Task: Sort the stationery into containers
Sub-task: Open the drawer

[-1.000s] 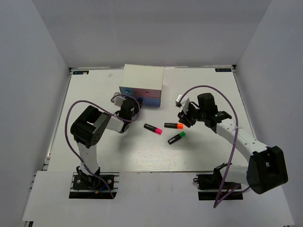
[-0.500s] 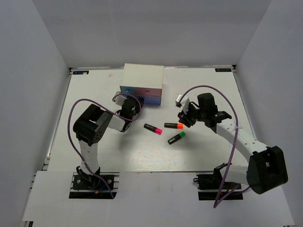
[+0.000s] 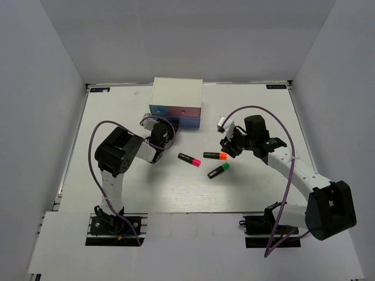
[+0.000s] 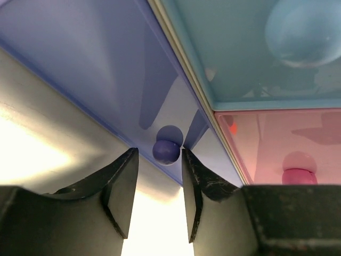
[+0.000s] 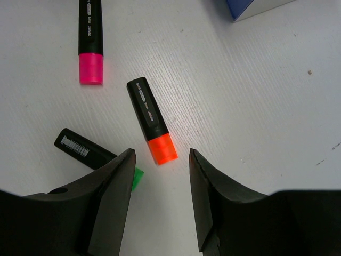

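**A:** Where are the markers?

**B:** All three are loose on the table (image 3: 263, 105). The green-capped highlighter (image 3: 218, 171) is nearest the arm bases. The orange-capped highlighter (image 3: 215, 155) is just beside it at its 12 o'clock. The pink-capped highlighter (image 3: 188, 158) is at 9 o'clock of the orange one, apart from it.

**A:** Right gripper?

**B:** The right gripper (image 5: 161, 154) is part open and holds nothing. In the wrist view the orange cap sits in the gap between the fingers (image 5: 114, 197), and neither touches it. Can't tell its height off the table.

**A:** Left?

**B:** The left gripper (image 4: 160, 157) is at the front of the white chest (image 3: 177, 92), at 11 o'clock from the markers. Its tips straddle the round knob (image 4: 166, 151) of the dark blue drawer (image 4: 80, 64). The finger at 3 o'clock of the knob is against it. There's a sliver of gap at 9 o'clock, so it's slack, not clamped.

**A:** Drawer layout?

**B:** Dark blue is the wide bottom one. Above it the light blue drawer (image 3: 157, 110) and the pink drawer (image 3: 184, 111) sit side by side, with pink at 3 o'clock of light blue. Can't tell whether dark blue is fully shut.
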Controlling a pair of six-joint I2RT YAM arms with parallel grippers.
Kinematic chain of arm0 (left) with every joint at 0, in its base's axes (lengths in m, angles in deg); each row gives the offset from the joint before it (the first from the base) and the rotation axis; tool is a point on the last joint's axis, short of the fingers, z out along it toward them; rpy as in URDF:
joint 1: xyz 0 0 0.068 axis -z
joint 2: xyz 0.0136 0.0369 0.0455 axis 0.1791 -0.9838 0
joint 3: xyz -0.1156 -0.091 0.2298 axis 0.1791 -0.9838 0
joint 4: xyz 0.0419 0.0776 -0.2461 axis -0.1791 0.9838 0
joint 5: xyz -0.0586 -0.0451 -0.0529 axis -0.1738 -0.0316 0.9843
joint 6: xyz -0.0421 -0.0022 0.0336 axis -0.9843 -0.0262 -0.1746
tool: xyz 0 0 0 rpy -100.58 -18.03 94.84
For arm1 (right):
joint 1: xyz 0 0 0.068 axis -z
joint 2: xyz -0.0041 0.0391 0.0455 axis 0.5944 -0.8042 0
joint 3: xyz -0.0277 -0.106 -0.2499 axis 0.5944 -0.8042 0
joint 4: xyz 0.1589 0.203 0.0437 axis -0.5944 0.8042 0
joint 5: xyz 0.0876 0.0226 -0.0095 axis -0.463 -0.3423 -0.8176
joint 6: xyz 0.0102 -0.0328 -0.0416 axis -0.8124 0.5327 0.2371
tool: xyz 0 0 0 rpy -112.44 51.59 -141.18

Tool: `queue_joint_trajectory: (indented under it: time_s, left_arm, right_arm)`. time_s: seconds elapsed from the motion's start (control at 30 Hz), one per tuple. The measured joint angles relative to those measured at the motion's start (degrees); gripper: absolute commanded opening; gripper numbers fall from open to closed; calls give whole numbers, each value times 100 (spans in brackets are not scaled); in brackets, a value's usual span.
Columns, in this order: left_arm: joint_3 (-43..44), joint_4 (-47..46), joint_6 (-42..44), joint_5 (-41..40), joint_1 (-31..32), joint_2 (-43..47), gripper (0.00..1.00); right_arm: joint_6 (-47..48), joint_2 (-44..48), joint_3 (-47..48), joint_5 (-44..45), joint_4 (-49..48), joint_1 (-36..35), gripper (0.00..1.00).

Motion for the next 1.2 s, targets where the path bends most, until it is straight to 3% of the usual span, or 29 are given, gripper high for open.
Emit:
queue_joint_trajectory:
  time_s: [0.2, 0.43, 0.87, 1.2]
  left_arm:
    - [-72, -431, -13, 4, 0, -138, 51]
    - [-109, -1027, -52, 70, 0, -398, 33]
    - [-153, -1399, -101, 175, -37, -546, 19]
    - [-529, -1799, -144, 173, -33, -505, 15]
  right_arm:
    - [2, -2, 0, 0, 0, 0, 51]
    - [2, -4, 0, 0, 0, 0, 51]
    - [4, -52, 0, 0, 0, 0, 51]
    - [4, -81, 0, -4, -4, 0, 51]
